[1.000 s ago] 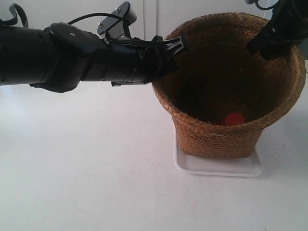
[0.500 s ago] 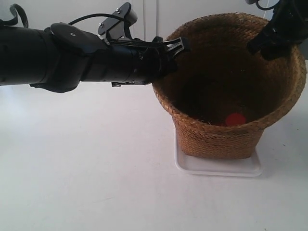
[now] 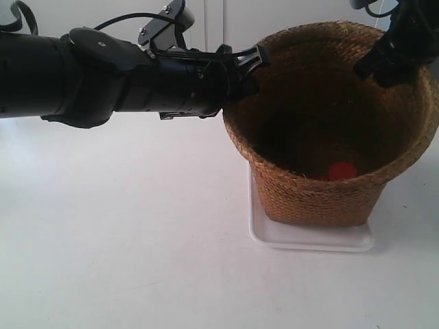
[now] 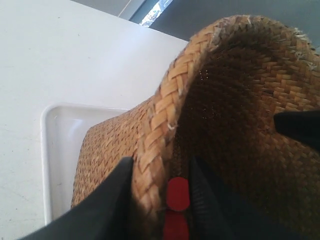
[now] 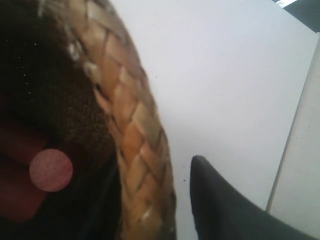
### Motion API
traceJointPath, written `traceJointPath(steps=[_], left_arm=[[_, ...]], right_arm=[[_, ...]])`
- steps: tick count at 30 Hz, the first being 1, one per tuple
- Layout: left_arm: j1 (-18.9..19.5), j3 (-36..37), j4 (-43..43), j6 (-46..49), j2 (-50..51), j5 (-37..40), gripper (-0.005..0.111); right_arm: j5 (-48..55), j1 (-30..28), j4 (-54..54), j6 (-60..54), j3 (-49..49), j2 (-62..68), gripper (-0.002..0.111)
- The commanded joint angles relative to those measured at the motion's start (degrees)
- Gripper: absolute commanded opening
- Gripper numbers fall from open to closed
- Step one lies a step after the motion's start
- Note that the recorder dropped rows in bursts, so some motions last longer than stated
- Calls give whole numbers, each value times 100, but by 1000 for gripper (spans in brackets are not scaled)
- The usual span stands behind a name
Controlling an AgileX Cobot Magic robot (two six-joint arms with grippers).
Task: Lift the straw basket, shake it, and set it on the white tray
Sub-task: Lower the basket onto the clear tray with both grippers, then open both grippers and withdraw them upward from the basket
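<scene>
The straw basket (image 3: 322,195) stands in the white tray (image 3: 312,240), with a bare strip of tray showing along the tray's near edge (a red round object (image 3: 341,171) lies inside). My left gripper (image 4: 161,167) straddles the braided rim, fingers slack, not pinching. My right gripper (image 5: 150,172) does likewise — tabletop shows between outer finger and rim. The basket looks light and stiff yet springy — the thick rim is the place to hold.

rough woven straw basket (image 3: 322,199), coarse braided rim a bit frayed, white tray (image 3: 309,241) in smooth semi-glossy plastic, matt white worktop (image 3: 123,247)
</scene>
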Motion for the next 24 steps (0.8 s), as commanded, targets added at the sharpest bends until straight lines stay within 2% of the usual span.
traceJointPath(steps=[1, 12, 15, 24], left_arm=[[-35, -37, -148, -34, -96, 64, 42], [-35, -37, -148, -34, -96, 64, 42], [-35, -37, -133, -34, -107, 17, 42], [102, -37, 282, -34, -607, 17, 42]], right_arm=[[-118, -43, -86, 70, -42, -22, 49], [-179, -43, 227, 70, -42, -22, 50], [-274, -43, 227, 128, -42, -22, 55], [-416, -43, 239, 500, -42, -288, 57]])
